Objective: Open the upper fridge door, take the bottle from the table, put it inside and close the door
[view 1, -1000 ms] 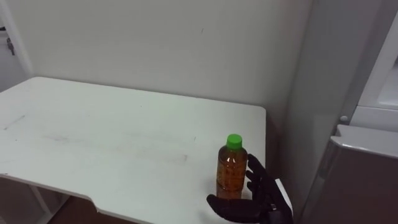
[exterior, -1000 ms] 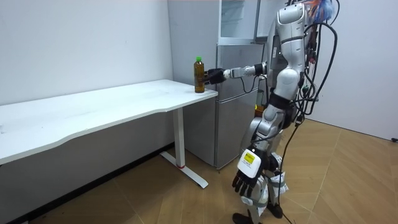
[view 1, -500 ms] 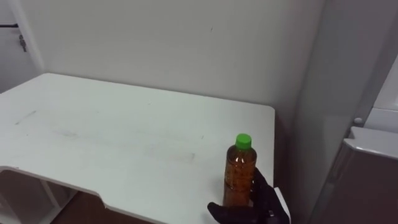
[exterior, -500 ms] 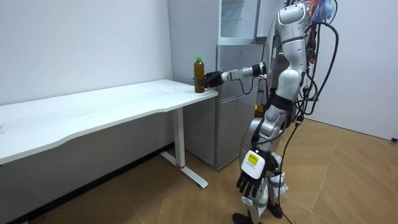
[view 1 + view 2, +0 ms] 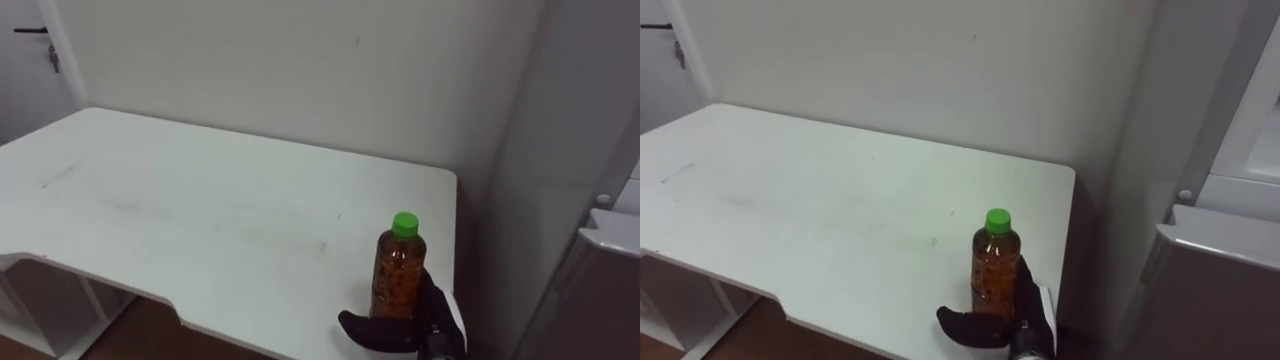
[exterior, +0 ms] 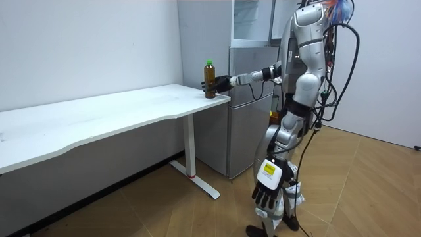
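Bottom edge cuts right hand (image 5: 397, 336); it hides bottle (image 5: 400, 268) base; fridge (image 5: 598, 295) cropped right.

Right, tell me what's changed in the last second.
The right hand has moved in around the bottle, low down, still open. The bottle still stands on the table; the left hand still hangs open at the robot's side.
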Tool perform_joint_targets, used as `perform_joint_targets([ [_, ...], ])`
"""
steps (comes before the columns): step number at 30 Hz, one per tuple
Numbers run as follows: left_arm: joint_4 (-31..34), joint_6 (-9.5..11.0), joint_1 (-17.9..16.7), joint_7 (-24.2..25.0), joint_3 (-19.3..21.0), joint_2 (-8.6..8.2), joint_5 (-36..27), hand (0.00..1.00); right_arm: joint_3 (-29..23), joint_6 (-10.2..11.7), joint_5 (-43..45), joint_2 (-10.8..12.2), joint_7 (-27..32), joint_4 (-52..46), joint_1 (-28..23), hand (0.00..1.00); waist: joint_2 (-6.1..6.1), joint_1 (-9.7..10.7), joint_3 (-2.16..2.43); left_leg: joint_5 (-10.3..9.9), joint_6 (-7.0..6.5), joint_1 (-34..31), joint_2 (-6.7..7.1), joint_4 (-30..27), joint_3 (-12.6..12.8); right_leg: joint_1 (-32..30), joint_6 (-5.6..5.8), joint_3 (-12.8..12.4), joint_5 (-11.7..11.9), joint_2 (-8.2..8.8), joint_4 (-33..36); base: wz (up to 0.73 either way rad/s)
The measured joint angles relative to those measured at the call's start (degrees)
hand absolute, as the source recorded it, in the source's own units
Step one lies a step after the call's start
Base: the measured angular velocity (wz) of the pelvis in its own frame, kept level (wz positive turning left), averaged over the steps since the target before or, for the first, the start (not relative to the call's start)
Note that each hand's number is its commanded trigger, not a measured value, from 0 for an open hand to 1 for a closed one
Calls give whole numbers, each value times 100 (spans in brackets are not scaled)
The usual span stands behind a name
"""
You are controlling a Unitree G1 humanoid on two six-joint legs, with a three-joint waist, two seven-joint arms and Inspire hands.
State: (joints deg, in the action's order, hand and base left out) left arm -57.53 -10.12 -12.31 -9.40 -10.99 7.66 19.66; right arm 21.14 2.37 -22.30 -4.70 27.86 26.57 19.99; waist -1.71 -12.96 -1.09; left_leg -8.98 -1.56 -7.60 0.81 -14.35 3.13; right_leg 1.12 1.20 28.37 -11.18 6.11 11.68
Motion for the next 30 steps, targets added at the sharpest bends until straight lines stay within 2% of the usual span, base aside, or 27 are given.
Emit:
perform_joint_targets([
  [5, 56, 17, -1, -9, 0, -3, -108, 0, -8, 78, -15, 2, 285, 182, 147, 0, 99, -9, -19, 1, -2, -39, -5, -40, -49, -9, 0, 19, 1, -1, 21, 5],
  [7, 89, 20, 1, -24, 0, -4, -106, 0, -54, 79, -28, 6, 426, 203, 189, 0, 113, -16, 8, 15, -9, -80, -6, -43, -60, -60, 0, 14, -2, 31, 29, 6],
  [9, 124, 28, -3, -26, -1, -4, -106, 0, -126, 80, -57, 5, 592, 203, 239, 0, 136, -20, -4, 42, -16, -100, -2, -35, -66, -106, -1, 35, -13, 67, 101, 0],
  [16, 218, 50, -4, -124, 6, 10, -101, 0, -227, 82, -49, 4, 999, 209, 242, 0, 65, -26, 32, 65, -40, -180, 31, -42, -116, -161, 9, 144, -15, 78, 110, 5],
  [22, 212, 57, 6, -143, 3, 12, -154, 0, -229, 138, -47, 3, 1295, 209, 259, 0, 22, -45, 11, 75, -55, -226, 59, -32, -153, -195, 33, 159, 0, 91, 108, 3],
  [30, 220, 89, 17, -154, 6, 15, -144, 0, -237, 243, 34, -31, 1509, 223, 266, 0, 104, -167, -33, 90, -69, -304, 74, -40, -201, -273, 34, 167, 2, 111, 191, 0],
])
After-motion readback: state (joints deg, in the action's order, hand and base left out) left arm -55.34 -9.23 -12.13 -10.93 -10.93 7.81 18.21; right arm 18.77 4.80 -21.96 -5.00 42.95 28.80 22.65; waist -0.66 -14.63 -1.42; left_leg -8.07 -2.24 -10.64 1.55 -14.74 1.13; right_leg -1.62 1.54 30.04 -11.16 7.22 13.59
